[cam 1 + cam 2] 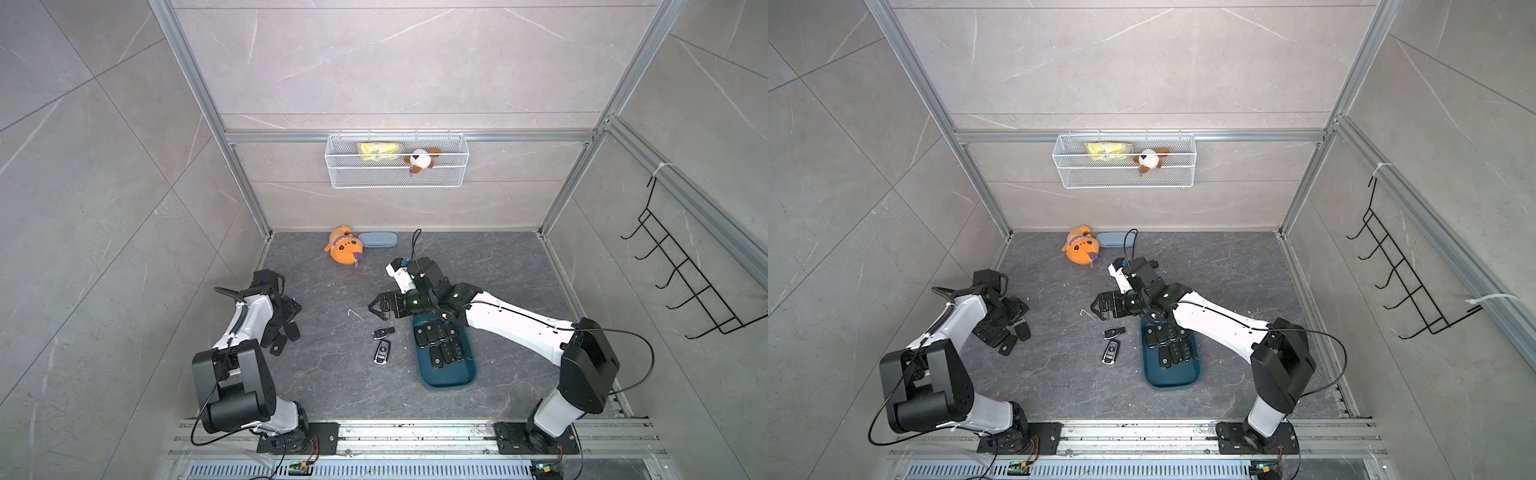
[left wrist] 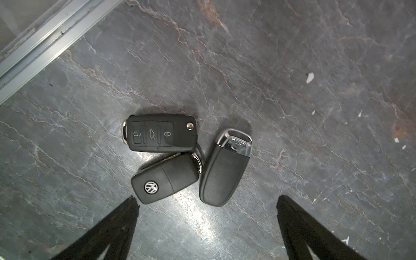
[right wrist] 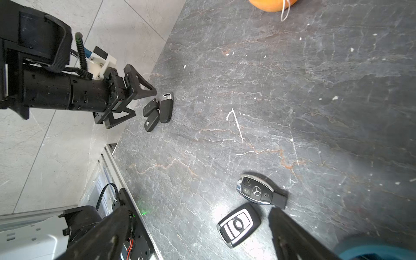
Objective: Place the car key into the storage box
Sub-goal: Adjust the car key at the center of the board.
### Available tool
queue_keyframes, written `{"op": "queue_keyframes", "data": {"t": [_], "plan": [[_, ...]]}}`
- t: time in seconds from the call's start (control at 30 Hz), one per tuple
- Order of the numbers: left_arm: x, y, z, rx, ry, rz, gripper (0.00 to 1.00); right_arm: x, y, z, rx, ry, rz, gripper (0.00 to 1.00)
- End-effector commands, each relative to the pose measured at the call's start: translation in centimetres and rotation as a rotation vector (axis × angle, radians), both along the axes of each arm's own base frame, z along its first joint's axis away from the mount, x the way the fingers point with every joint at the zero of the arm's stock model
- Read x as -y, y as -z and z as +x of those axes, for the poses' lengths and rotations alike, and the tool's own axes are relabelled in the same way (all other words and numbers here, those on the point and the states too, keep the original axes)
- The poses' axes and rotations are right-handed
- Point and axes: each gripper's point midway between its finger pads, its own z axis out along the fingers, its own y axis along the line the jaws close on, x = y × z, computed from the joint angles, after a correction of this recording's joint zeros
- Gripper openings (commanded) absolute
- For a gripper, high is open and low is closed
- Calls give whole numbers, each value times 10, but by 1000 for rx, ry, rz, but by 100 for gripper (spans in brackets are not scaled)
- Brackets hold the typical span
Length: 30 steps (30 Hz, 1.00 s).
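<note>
The storage box (image 1: 451,380) is a dark teal bin right of centre, seen in both top views (image 1: 1173,376), with several black key fobs lying in it. Two loose car keys lie just left of it: a Mercedes fob (image 1: 381,332) (image 3: 258,191) and a silver-faced fob (image 1: 382,352) (image 3: 238,225). My right gripper (image 1: 376,312) (image 3: 197,210) hangs open above and behind these two, holding nothing. Three more fobs sit together at the left: a button-side-up one (image 2: 161,132), a logo-side-up one (image 2: 164,179) and a chrome-tipped one (image 2: 225,167). My left gripper (image 2: 206,199) stands open over them, empty.
An orange plush toy (image 1: 344,246) and a pale blue oblong case (image 1: 377,240) lie at the back of the floor. A white wire basket (image 1: 397,180) hangs on the back wall. A black hook rack (image 1: 685,270) is on the right wall. An aluminium rail (image 2: 45,38) borders the left.
</note>
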Motion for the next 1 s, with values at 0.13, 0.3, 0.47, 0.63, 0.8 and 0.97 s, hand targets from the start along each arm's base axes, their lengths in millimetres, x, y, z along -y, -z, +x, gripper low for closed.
{"op": "queue_keyframes", "data": {"t": [0.13, 0.3, 0.47, 0.63, 0.8, 0.97], "plan": [[-25, 12, 9, 2, -35, 12, 99, 1, 2, 0, -2, -24, -43, 99], [-44, 16, 17, 9, -47, 27, 99, 2, 4, 1, -16, -18, -61, 99], [-61, 20, 26, 35, -83, -11, 99, 1, 6, 2, -29, -10, -62, 99], [-66, 29, 36, 32, -90, -47, 97, 1, 7, 1, -40, -2, -63, 99], [-50, 41, 34, 45, -111, -134, 92, 1, 8, 2, -43, 13, -66, 99], [-34, 52, 24, 28, -110, -200, 88, 0, 11, 1, -49, 17, -60, 100]]}}
